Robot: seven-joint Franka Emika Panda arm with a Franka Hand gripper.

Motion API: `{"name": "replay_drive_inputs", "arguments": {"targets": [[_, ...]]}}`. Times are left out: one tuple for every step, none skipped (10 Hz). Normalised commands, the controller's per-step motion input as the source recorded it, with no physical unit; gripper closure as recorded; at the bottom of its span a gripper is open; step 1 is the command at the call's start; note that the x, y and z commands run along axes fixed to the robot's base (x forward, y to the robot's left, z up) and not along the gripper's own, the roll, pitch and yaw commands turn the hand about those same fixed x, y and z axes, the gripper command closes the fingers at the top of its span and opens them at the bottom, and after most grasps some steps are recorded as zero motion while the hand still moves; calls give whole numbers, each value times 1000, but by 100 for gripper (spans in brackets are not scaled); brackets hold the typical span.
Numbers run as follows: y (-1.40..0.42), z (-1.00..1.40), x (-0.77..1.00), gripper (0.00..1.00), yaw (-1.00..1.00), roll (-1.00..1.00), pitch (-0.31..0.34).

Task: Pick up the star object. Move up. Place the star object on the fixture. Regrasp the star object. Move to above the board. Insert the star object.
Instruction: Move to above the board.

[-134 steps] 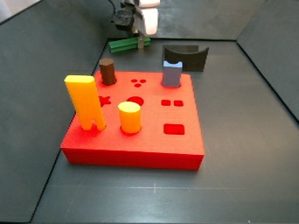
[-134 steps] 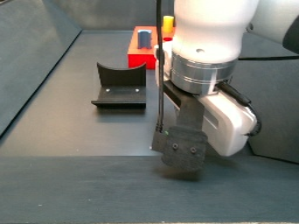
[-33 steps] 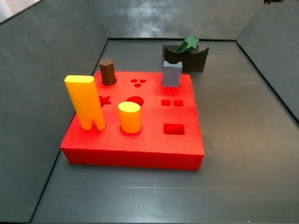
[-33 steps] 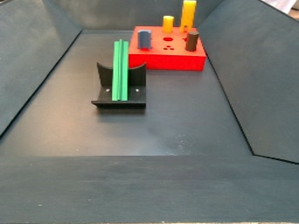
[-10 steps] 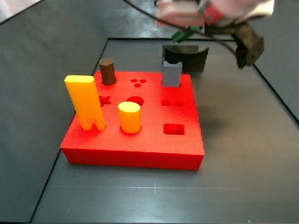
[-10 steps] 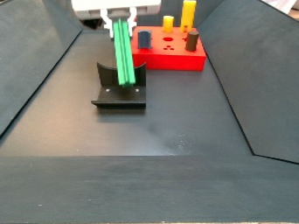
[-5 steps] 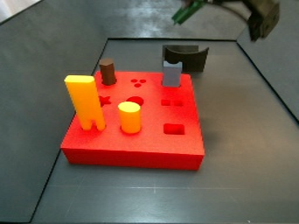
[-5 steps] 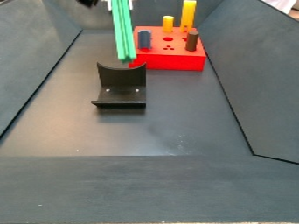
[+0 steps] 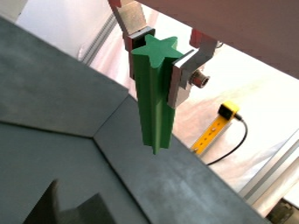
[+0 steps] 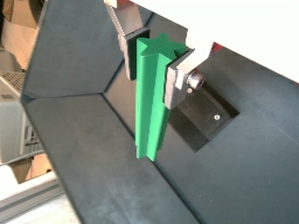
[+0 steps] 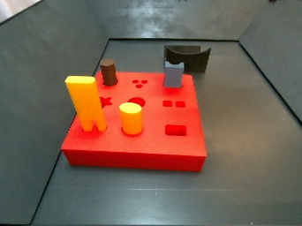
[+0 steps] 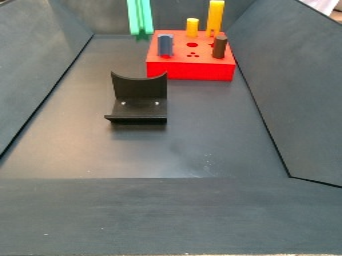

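Note:
My gripper (image 9: 159, 45) is shut on the top end of the star object (image 9: 153, 101), a long green bar with a star-shaped end, and it hangs straight down between the silver fingers (image 9: 184, 74). Both wrist views show this grip (image 10: 156, 48). In a side view only the bar's lower end (image 12: 139, 18) shows, high above the floor, behind the empty fixture (image 12: 138, 98). The gripper itself is out of both side views. The fixture (image 11: 189, 58) stands behind the red board (image 11: 141, 146). The fixture also shows below the bar in a wrist view (image 10: 205, 122).
On the board stand a tall yellow peg (image 11: 84, 103), a short yellow peg (image 11: 131, 118), a brown peg (image 11: 109, 71) and a grey-blue notched peg (image 11: 174, 74). Dark sloped walls (image 12: 47, 80) enclose the floor on all sides.
The gripper came down on the bar resting on the fixture, closed on it and lifted it straight up. The fixture is now empty and the gripper has left both side views.

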Motion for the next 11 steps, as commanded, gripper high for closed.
{"name": "replay_drive_inputs", "arguments": {"targets": [[-2,541,-49,100,-39,-59,28],[3,362,-44,100,-29,-63,47],[-1000,246,-694,100,-178,-1000,-64],[-1000,210,-694,100,-175,-1000,-71],[-1000,231,-749,100,-175,-1000,-83],[-1000,225,-803,100,-179,-1000,-87],[-1000,238,-823,100,-187,-1000,-86],[-1000,242,-881,100,-195,-1000,-81],[-811,194,-746,100,-197,-1000,-74],[-398,104,-433,100,-198,-1000,-68],[-203,50,-268,100,-196,-1000,-54]]}}
